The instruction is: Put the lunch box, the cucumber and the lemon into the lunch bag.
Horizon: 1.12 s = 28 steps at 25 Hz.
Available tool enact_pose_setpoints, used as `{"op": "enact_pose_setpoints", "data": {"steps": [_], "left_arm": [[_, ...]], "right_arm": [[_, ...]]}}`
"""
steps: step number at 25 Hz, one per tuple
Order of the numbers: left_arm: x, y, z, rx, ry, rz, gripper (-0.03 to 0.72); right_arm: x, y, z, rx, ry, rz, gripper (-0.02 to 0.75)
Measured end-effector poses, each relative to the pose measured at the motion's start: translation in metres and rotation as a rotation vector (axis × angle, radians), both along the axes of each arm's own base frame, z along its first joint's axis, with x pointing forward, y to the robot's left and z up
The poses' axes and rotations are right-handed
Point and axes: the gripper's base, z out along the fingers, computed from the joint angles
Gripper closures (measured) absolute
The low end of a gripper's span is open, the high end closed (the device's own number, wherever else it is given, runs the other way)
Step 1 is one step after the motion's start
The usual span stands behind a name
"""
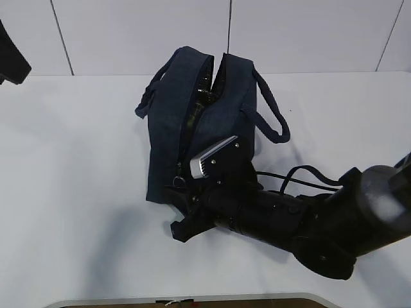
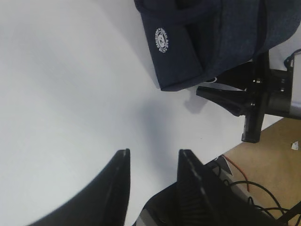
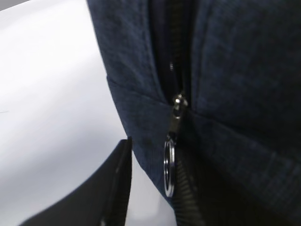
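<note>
The navy lunch bag [image 1: 199, 122] stands upright mid-table, its top zipper gaping. The right end effector [image 1: 183, 208] sits at the bag's near end, at 6 o'clock from it, its fingers either side of the metal ring pull [image 3: 169, 167]; whether they pinch it cannot be told. The left end effector [image 2: 153, 183] hovers over bare white table [image 1: 70, 192], part open and holding nothing, the bag at its 3 o'clock. White wall panels [image 1: 141, 32] stand behind; open table lies at 9 and 3 o'clock.

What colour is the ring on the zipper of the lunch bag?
Silver metal ring on the dark navy lunch bag; the right wrist view shows it best.
</note>
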Motion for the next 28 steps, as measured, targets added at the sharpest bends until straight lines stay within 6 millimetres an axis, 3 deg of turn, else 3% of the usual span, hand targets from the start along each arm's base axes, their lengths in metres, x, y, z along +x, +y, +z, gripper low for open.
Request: {"op": "enact_pose_setpoints", "data": {"steps": [28], "left_arm": [[-0.0032,-0.0081,0.0040,-0.104,0.025,-0.011,0.446]], "right_arm": [[0.0005,0.0005,-0.0064,0.005,0.004,-0.001,0.509]]}}
